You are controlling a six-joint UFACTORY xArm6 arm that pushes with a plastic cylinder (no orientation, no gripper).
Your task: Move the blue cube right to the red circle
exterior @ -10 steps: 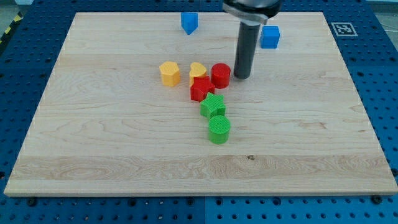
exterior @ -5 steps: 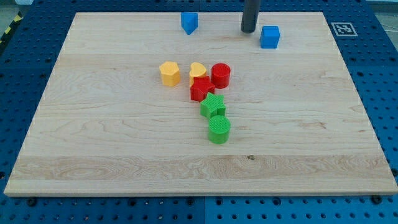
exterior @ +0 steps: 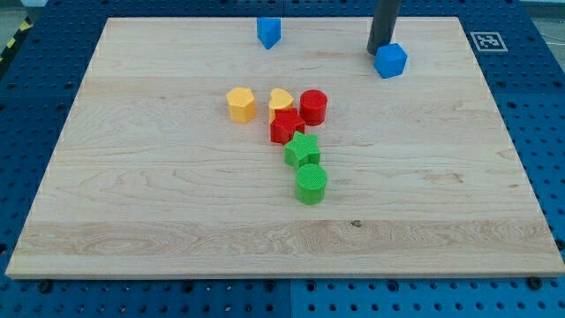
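The pale wooden table [exterior: 159, 221] sits on a blue perforated base [exterior: 547, 115], with a black-and-white marker tag [exterior: 485, 41] at the view's top right; the arm carries no grasping end effector, only a dark rod, so nothing can be clenched or released; the tip [exterior: 380, 50] rests on the table touching the upper-left side of the blue plastic cube [exterior: 390, 60], near the view's top edge and right of centre. Judged step: contact made, push already under way. The red plastic cylinder [exterior: 313, 107], the task's red circle, lies down and to the view's left of the cube, well apart; the next move calls for a drive down-left, but the tip sits on the wrong side, so it likely needs to go round to the cube's upper right first. The path to the cylinder's right side looks free; crowding its left: red star block [exterior: 285, 126], yellow heart block [exterior: 281, 99], yellow hexagonal block [exterior: 240, 103]; below: green star block [exterior: 302, 151], green cylinder [exterior: 311, 185]; overshoot would disturb the cluster. A second blue block [exterior: 269, 32], shape unclear, sits top centre, out of the way.
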